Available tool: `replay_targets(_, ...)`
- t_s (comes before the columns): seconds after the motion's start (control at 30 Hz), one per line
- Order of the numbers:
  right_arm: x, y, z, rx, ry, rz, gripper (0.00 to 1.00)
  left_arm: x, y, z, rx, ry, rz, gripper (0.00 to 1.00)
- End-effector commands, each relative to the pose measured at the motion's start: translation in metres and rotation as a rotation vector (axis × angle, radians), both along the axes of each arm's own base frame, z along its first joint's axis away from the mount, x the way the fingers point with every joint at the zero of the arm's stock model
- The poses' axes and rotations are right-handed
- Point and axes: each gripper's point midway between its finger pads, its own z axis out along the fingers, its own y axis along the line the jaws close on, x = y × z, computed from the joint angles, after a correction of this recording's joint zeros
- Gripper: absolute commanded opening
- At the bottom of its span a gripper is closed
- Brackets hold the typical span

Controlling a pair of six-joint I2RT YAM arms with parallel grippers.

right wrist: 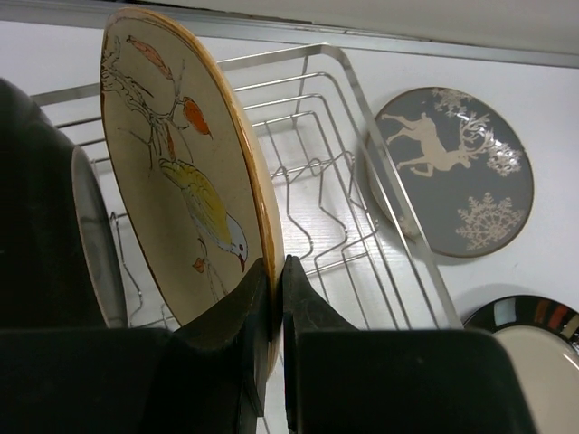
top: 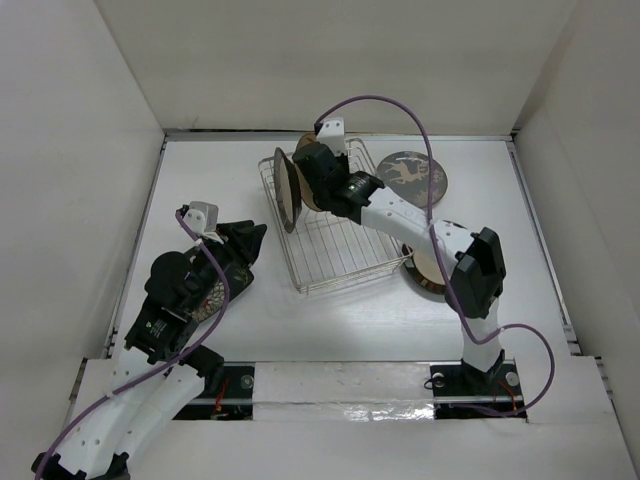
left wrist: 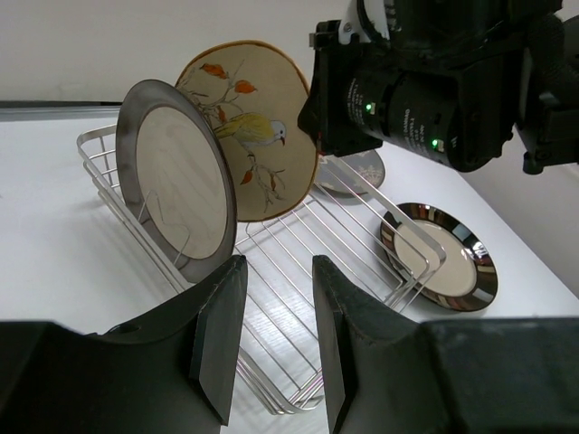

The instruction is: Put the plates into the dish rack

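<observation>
- The dish rack (top: 345, 255) is the big piece here. It's a rectangular basket of thin shiny silver wire with bent upright prongs, sitting about mid-way on the white table (top: 350, 330). Its long axis runs away from the arms, with the far end skewed a bit left. The right arm crosses over it in the top view, so part of the floor is hidden.
- Tan plate (left wrist: 262, 136): round and matte with an orange-ish rim, painted with a bird on a branch with red leaves. It's upright over the far left part of the rack, painted face toward the left arm's side. Its lower edge is partly behind the next plate, and I can't tell if it's on the wires.
- Dark-rimmed plate (left wrist: 181, 185): round, with a glossy dark rim and a cream centre. It stands on edge in the prongs along the rack's left long side, just beside the tan one and leaning a little.
- Grey deer plate (right wrist: 452, 172): round, with a pale deer and snowflake. It lies flat on the table near the rack's far right corner.
- Second dark-rimmed plate (left wrist: 443, 258): flat on the table just beside the rack's right side. The right arm mostly covers it from above.
- Right gripper (right wrist: 276, 280): black fingers clenched on the tan plate's rim.
- Left gripper (left wrist: 278, 271): black wedge-shaped fingers spread apart with nothing between them, only rack wires showing through the gap. It sits left of the rack, pointing at it.
</observation>
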Motion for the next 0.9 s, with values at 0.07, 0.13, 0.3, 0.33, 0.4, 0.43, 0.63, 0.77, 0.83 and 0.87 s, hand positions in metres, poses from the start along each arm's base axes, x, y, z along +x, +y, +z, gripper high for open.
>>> replay_targets(0.07, 0.004, 0.015, 0.041, 0.142, -0.12, -0.046, 0.0, -0.001, -0.004, 0.008, -0.025, -0.029, -0.023, 0.32)
replay_targets(0.13, 0.002, 0.022, 0.035, 0.141, -0.109, -0.037, 0.0, -0.001, -0.003, 0.01, -0.028, -0.038, -0.02, 0.32)
replay_targets(0.3, -0.002, 0.032, 0.026, 0.113, -0.1, -0.041, 0.0, -0.001, -0.004, 0.008, -0.026, -0.028, -0.023, 0.32)
replay_targets(0.33, -0.005, 0.036, 0.025, 0.113, -0.1, -0.033, 0.0, -0.001, -0.004, 0.009, -0.027, -0.033, -0.021, 0.32)
replay_targets(0.4, -0.008, 0.041, 0.02, 0.105, -0.101, -0.036, 0.0, 0.0, -0.003, 0.009, -0.029, -0.034, -0.015, 0.32)
replay_targets(0.43, -0.013, 0.047, 0.017, 0.104, -0.101, -0.028, 0.0, 0.001, -0.004, 0.007, -0.026, -0.028, -0.015, 0.32)
replay_targets(0.63, -0.021, 0.064, 0.012, 0.147, -0.121, -0.012, 0.08, 0.002, -0.004, 0.006, -0.023, -0.025, -0.012, 0.32)
replay_targets(0.77, -0.024, 0.072, 0.017, 0.188, -0.15, 0.02, 0.18, 0.002, -0.004, 0.005, -0.021, -0.021, -0.012, 0.32)
replay_targets(0.83, -0.028, 0.077, 0.016, 0.202, -0.153, 0.032, 0.19, 0.003, -0.004, 0.006, -0.022, -0.024, -0.011, 0.32)
replay_targets(0.87, -0.028, 0.078, 0.015, 0.206, -0.153, 0.036, 0.2, 0.002, -0.004, 0.004, -0.02, -0.02, -0.015, 0.32)
